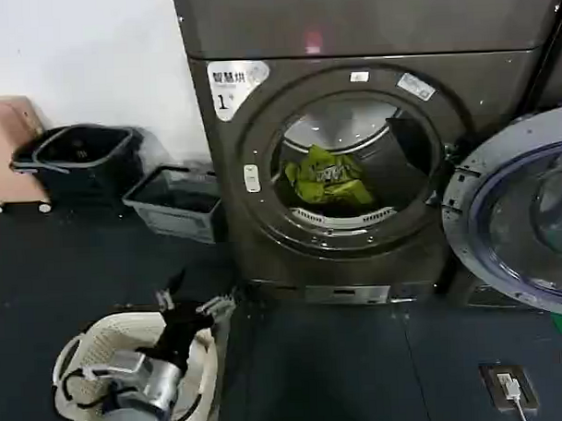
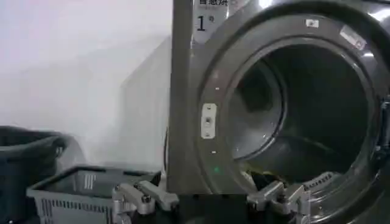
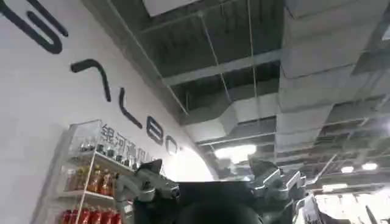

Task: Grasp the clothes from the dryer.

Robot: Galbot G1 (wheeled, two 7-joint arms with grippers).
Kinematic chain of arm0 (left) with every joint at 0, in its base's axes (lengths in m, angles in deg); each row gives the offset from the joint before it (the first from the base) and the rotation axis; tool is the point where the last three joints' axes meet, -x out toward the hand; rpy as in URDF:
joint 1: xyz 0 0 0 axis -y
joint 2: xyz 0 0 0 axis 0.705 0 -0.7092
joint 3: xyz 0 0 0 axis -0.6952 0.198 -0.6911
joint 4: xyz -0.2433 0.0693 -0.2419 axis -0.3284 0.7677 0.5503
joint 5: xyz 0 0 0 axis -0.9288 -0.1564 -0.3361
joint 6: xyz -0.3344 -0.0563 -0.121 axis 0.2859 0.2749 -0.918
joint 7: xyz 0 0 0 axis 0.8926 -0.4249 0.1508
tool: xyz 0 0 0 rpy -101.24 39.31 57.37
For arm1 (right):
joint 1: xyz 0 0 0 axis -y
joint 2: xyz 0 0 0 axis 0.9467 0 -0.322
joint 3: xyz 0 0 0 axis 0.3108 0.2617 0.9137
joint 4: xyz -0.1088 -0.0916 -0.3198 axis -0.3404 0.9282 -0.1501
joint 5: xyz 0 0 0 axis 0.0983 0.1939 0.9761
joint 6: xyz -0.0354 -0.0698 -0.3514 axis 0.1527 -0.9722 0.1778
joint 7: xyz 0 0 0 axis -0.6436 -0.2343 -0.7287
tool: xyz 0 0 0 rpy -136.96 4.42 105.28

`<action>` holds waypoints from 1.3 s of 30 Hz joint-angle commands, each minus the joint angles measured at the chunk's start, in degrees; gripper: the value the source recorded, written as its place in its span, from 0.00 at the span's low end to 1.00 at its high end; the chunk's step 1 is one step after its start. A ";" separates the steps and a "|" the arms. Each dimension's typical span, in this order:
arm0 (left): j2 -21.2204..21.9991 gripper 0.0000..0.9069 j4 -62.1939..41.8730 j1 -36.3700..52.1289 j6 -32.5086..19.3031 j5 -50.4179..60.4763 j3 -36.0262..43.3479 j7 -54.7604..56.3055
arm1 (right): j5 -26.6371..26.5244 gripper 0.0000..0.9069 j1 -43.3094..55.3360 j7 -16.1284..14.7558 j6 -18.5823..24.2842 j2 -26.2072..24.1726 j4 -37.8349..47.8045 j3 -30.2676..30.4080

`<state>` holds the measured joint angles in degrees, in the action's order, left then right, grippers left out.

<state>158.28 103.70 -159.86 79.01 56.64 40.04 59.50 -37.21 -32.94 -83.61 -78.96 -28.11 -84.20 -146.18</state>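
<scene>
The left gripper [image 1: 187,306] hung low before the dryer [image 1: 353,153], fingers spread and empty, well short of the round opening. The right gripper [image 3: 210,182] pointed up at the ceiling, fingers also spread. The clothes [image 1: 328,178] lay bunched on the drum floor: probably light, soft and limp, best pinched at a raised fold.

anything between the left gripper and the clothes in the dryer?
Nothing visible. The door is swung open to the right, so the dryer mouth is clear. The clothes lie in the drum; the left gripper hovers low over the basket, jaws open.
</scene>
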 commanded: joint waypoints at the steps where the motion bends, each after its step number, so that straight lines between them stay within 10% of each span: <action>1: 0.10 1.00 0.03 0.20 -0.01 0.03 0.73 -0.35 | -1.22 1.00 0.53 0.23 0.92 0.08 -0.56 0.91; 39: 0.92 1.00 0.00 0.42 -0.35 0.69 2.04 -0.88 | -1.22 1.00 0.88 0.67 1.10 0.44 -0.50 0.91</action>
<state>159.20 103.70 -159.44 78.69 57.20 42.05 58.62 -38.40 -32.01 -82.96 -77.88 -27.67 -84.73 -145.15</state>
